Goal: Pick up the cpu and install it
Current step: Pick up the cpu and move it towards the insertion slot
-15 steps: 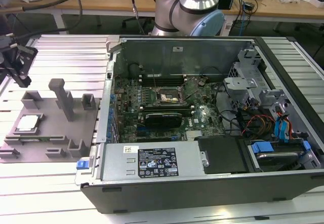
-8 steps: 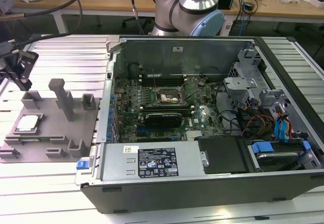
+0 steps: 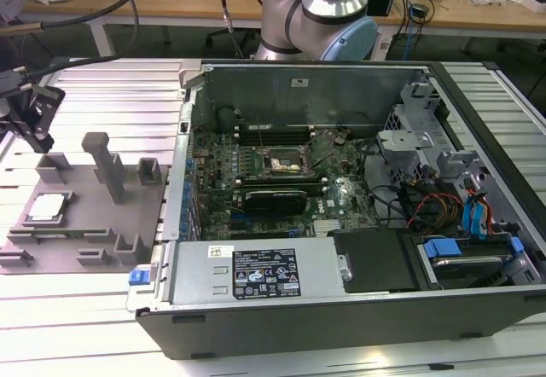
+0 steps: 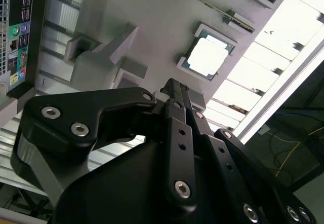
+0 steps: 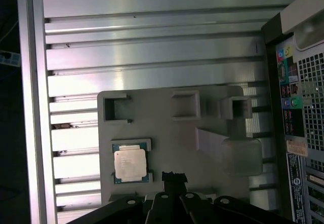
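Over the grey fixture plate (image 3: 95, 213) at the exterior view's left, you have the gripper (image 3: 37, 145) hanging with its two black fingers drawn together to a single narrow tip. It holds nothing and touches nothing. Both wrist views show that tip (image 5: 174, 176) clear of the plate, and the second wrist view shows the matte black linkage bars with bright screw heads converging on it (image 4: 173, 87).

The cpu (image 3: 47, 208) lies flat in a shallow square pocket of the plate, close to the fingertip but apart from it. Its top is a smooth silvery-white metal square with rounded corners (image 5: 130, 164), and a thin green border shows around it (image 4: 208, 57).

The plate is dull grey plastic with raised block shapes. These include open-ended rectangular pockets and one tall upright post (image 3: 107, 165).

The plate rests on a table (image 3: 85, 317) of ribbed, shiny aluminium slats.

Beside the plate, to the exterior view's right, the computer case (image 3: 341, 313) lies open, made of dark metal with bare steel inner walls. On its green board you can see the socket (image 3: 286, 162), a dark square with a metal rim, well apart from the cpu. Its rear port panel (image 5: 293, 95) shows coloured round jacks.
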### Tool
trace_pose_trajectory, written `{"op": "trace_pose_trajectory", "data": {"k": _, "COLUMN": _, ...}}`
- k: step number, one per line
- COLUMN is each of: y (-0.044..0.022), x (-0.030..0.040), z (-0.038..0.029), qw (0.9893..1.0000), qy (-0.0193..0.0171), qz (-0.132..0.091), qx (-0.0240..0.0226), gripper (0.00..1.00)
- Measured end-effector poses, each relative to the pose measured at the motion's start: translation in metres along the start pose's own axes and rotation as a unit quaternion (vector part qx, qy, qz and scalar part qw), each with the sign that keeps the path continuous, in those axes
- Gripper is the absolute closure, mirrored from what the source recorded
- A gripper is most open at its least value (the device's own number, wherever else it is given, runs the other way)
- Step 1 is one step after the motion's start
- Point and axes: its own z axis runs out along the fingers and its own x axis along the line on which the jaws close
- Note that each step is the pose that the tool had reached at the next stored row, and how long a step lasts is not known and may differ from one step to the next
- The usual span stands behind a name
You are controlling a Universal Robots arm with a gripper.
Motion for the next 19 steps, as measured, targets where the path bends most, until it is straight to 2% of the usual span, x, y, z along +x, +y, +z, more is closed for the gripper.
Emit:
{"op": "trace_pose_trajectory", "data": {"k": 7, "y": -0.0002, "x": 0.0025, "z": 0.0000, "qw": 1.0000, "qy": 0.0000, "qz": 0.000, "qx": 0.0000, "gripper": 0.89}}
{"op": "trace_pose_trajectory", "data": {"k": 19, "y": -0.0020, "x": 0.0242, "z": -0.0010, "qw": 1.0000, "qy": 0.0000, "qz": 0.000, "qx": 0.0000, "gripper": 0.89}}
